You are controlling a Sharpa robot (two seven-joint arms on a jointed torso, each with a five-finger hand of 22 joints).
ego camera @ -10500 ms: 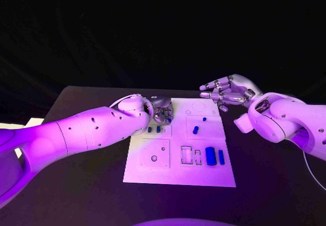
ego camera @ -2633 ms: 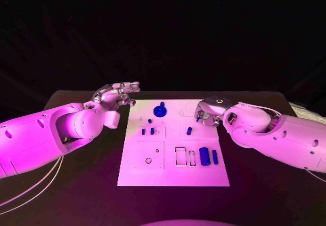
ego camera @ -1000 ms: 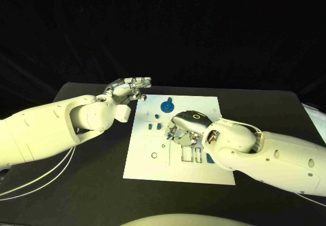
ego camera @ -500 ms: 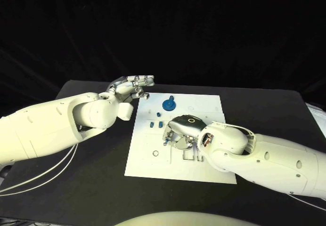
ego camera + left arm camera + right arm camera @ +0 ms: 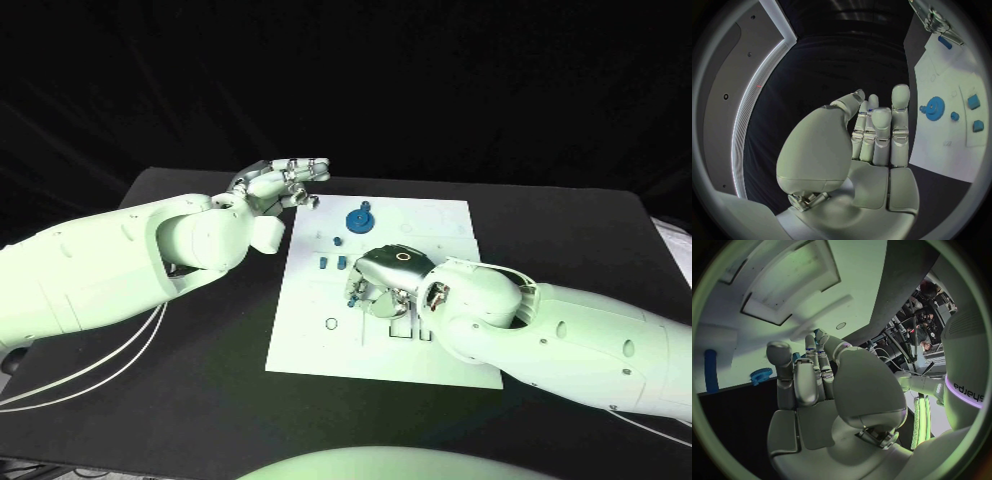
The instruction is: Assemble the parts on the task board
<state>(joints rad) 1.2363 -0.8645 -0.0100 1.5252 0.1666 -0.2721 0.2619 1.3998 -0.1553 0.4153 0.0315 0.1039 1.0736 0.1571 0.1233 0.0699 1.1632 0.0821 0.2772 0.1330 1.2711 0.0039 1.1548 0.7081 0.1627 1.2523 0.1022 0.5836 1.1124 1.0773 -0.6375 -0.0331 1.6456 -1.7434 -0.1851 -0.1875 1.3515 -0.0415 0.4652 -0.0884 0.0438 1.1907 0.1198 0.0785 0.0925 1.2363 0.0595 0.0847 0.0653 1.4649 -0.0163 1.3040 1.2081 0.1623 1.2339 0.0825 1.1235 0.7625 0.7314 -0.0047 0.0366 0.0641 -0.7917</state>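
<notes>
The right hand (image 5: 382, 285) hangs low over the middle of the white board (image 5: 433, 225), its fingers curled down; whether they pinch a part cannot be told. The left hand (image 5: 281, 182) hovers beside the board's far corner, fingers straight, together, holding nothing, near the blue gear (image 5: 358, 220).

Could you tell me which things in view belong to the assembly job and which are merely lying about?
Belonging to the job:
task board
blue gear
small blue parts
right hand, low over the board
left hand, raised beside the board

Just there:
black table
</notes>
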